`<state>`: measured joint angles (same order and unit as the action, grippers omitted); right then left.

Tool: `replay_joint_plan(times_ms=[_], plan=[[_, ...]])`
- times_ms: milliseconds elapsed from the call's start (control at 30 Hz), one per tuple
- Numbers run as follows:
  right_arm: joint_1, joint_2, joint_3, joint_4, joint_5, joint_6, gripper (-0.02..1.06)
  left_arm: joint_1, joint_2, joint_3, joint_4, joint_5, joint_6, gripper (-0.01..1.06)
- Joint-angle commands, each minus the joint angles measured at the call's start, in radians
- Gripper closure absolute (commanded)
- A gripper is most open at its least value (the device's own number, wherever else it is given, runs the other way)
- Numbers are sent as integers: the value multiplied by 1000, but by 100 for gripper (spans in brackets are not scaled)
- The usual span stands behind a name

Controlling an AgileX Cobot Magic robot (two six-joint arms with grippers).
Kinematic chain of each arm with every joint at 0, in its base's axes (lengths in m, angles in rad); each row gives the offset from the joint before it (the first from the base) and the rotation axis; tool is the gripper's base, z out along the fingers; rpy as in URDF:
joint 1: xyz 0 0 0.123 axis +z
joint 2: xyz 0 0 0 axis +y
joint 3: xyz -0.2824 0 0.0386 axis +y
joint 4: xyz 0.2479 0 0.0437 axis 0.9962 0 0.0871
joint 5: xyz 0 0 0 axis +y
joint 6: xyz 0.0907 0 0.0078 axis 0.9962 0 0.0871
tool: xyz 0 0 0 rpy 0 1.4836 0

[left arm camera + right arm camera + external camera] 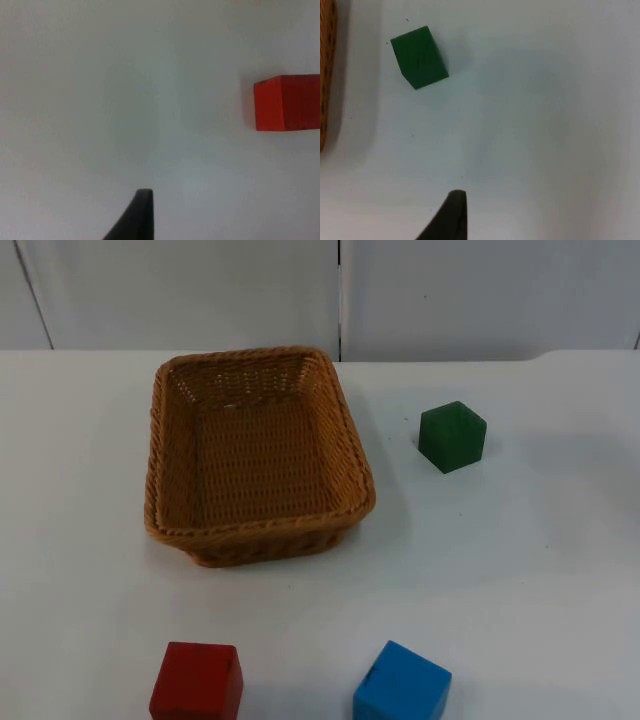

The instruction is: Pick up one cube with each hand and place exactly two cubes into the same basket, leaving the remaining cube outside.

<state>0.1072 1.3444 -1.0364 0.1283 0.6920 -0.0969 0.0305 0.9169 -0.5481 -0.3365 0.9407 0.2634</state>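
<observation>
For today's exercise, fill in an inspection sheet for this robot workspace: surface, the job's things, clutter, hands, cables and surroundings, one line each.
Surface: white table, with a few tiny dark specks.
Job's things: wicker basket holds nothing; green cube stands to its right, apart from it; red cube and blue cube stand at the table's near edge, apart from each other. All three cubes are outside the basket.
Clutter: nothing seen.
Hands: left hand fingertip is above bare table with the red cube off to one side; right hand fingertip is above bare table, the green cube ahead of it. Neither holds anything.
Cables: nothing seen.
Surroundings: grey partition wall behind the table.
</observation>
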Motion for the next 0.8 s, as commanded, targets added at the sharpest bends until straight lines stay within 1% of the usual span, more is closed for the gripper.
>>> replay_joint_plan(times_ms=[0,100,133,200,267,300,433,467,567,633,667,767], plan=[[-4,36,-40,16,-18,-11,-1,1,19,-8,-30,-24,23,0],[-4,114,-104,91,-4,-89,-1,1,39,-20,-48,-38,31,0],[-4,114,-104,91,-4,-89,-1,1,39,-20,-48,-38,31,0],[-2,160,-144,137,6,-136,-1,1,52,-39,-53,-38,31,0],[5,210,-190,165,22,-160,-1,1,64,-60,-91,-35,31,0],[5,210,-190,165,22,-160,-1,1,64,-60,-91,-35,31,0],[55,293,-273,161,25,-189,-1,-18,89,-85,-135,-28,46,3],[55,293,-273,161,25,-189,-1,-18,89,-85,-135,-28,46,3],[102,359,-328,161,15,-218,-1,-50,104,-85,-139,-34,46,5],[126,401,-369,158,21,-218,-1,-71,116,-85,-153,-39,46,6],[126,401,-369,158,21,-218,-1,-71,116,-85,-153,-39,46,6],[158,474,-443,142,52,-218,-1,-95,133,-85,-159,-44,46,6]])
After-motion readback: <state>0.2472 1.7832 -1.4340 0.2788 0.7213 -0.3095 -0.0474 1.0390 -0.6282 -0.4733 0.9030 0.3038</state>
